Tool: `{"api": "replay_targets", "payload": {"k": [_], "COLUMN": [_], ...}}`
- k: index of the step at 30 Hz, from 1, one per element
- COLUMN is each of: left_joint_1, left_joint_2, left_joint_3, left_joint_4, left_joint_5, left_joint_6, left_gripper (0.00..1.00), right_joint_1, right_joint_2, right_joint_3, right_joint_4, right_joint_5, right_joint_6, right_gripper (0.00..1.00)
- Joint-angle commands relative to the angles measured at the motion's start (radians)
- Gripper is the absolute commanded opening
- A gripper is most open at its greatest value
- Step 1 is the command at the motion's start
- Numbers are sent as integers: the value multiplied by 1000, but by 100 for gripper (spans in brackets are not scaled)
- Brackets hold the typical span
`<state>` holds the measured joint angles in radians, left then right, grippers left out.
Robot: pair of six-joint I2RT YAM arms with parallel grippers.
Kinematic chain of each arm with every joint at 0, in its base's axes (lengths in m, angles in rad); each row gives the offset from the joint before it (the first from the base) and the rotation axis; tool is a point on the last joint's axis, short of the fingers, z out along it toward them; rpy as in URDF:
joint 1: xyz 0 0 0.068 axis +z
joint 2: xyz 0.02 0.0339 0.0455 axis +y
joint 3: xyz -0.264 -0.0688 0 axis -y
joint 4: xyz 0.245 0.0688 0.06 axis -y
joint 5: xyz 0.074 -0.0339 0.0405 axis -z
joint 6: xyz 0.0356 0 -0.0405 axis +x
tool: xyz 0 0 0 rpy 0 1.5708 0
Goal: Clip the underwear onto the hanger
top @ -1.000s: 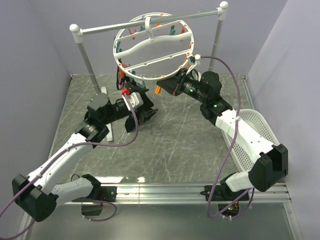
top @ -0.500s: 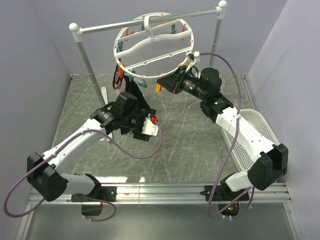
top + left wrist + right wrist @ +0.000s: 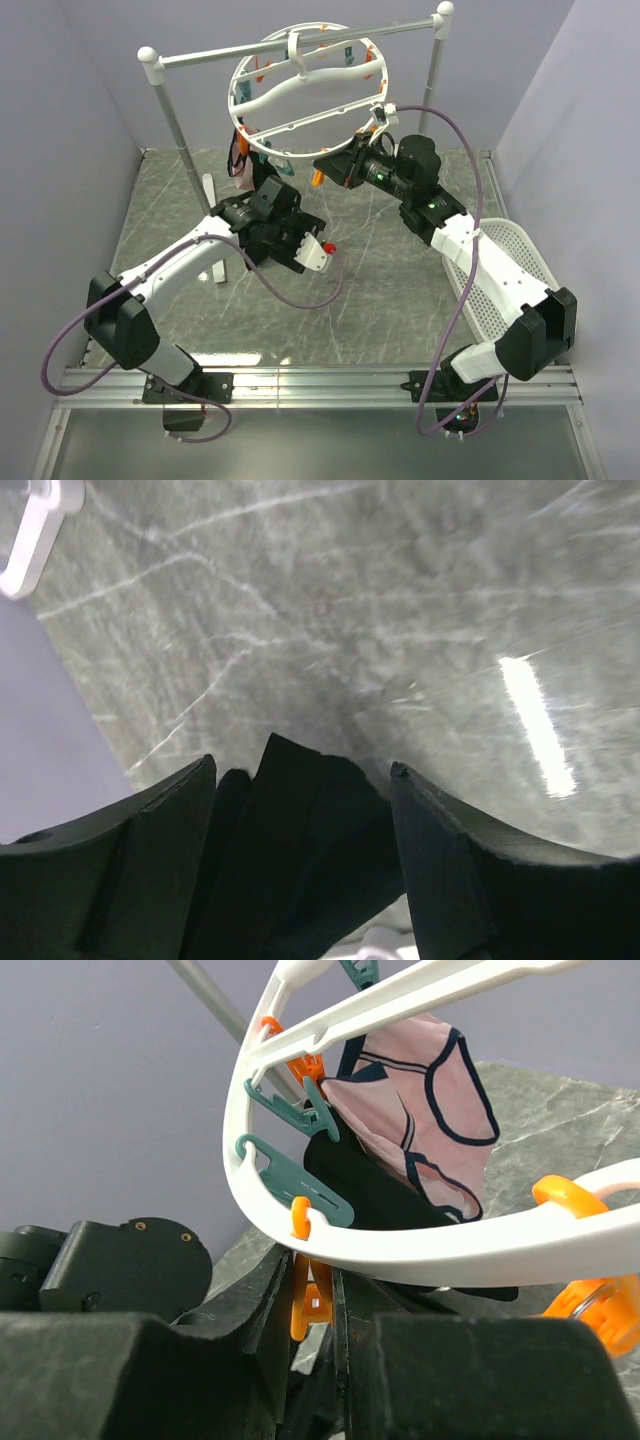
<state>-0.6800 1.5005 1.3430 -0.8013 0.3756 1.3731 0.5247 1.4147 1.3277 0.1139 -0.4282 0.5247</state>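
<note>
The white ring hanger (image 3: 290,95) hangs from the rail, with orange and teal clothespins on its rim (image 3: 450,1250). My right gripper (image 3: 328,166) is under the ring's near rim, its jaws (image 3: 312,1260) shut on an orange clothespin (image 3: 313,1300). My left gripper (image 3: 303,242) is below the ring's left side and points down at the table. Its fingers (image 3: 160,860) stand apart with the bunched black underwear (image 3: 300,860) seen through the gap between them. A black cloth shape (image 3: 365,1185) shows behind the rim in the right wrist view.
A small pink garment (image 3: 420,1100) hangs clipped at the ring's left (image 3: 240,160). The white-and-silver rail stand (image 3: 180,125) spans the back, with a white foot (image 3: 30,535) on the table. A white mesh basket (image 3: 515,265) stands at the right.
My left arm has swung its wrist over and to the right, turning the gripper under the ring's left side. The right arm has stayed at the orange clothespin.
</note>
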Motion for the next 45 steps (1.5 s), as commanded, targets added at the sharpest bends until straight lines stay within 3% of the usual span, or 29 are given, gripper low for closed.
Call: {"api": "replay_targets", "payload": {"k": [1, 19, 31, 38, 45], "left_joint_1": [-27, -130, -133, -132, -122], "left_joint_2": [23, 253, 409, 463, 507], "left_joint_3": [53, 212, 399, 433, 472], "left_joint_4": [20, -42, -199, -254, -320], "left_joint_5": [-119, -553, -681, -754, -805], "left_joint_6": [17, -123, -173, -192, -212], "left_gripper": [74, 72, 72, 70, 60], "right_joint_1": [14, 31, 31, 32, 32], "right_joint_2": [-7, -8, -17, -20, -22], "right_joint_3": [53, 67, 53, 51, 47], "right_joint_4": [-3, -49, -42, -42, -39], "right_joint_5": [26, 85, 78, 75, 75], "right_joint_6": [-25, -66, -75, -77, -78], "right_gripper": [0, 0, 0, 0, 0]}}
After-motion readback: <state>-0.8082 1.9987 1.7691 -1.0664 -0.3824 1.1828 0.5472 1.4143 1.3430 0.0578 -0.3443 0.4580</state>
